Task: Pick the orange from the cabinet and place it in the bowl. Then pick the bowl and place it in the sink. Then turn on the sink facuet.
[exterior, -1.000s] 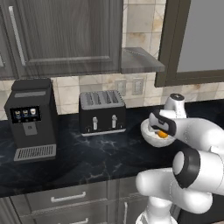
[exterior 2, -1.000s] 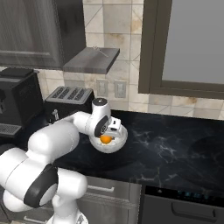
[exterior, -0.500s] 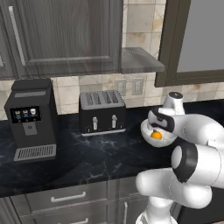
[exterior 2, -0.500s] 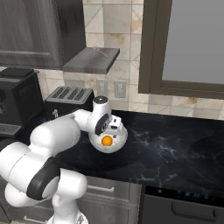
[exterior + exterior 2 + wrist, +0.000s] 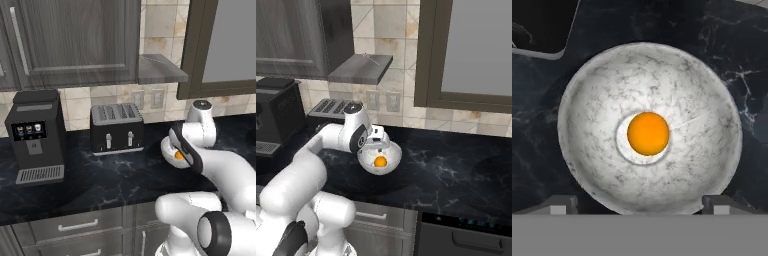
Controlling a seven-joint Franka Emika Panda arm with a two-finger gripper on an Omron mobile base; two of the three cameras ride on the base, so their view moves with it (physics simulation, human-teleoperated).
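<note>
- Your orange [image 5: 648,133] sits at the centre of the bowl [image 5: 592,125], on the dark counter [image 5: 456,170] right of the toaster [image 5: 116,128].
- Gripper [image 5: 639,204] hangs above — fingers spread wide, holding nothing.

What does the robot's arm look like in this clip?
The arm is glossy white with rounded, bulbous segments and dark grey or black bands at the joints. One joint cap has a grey disc on top. No cables show. The gripper has small dark square fingertips.
</note>
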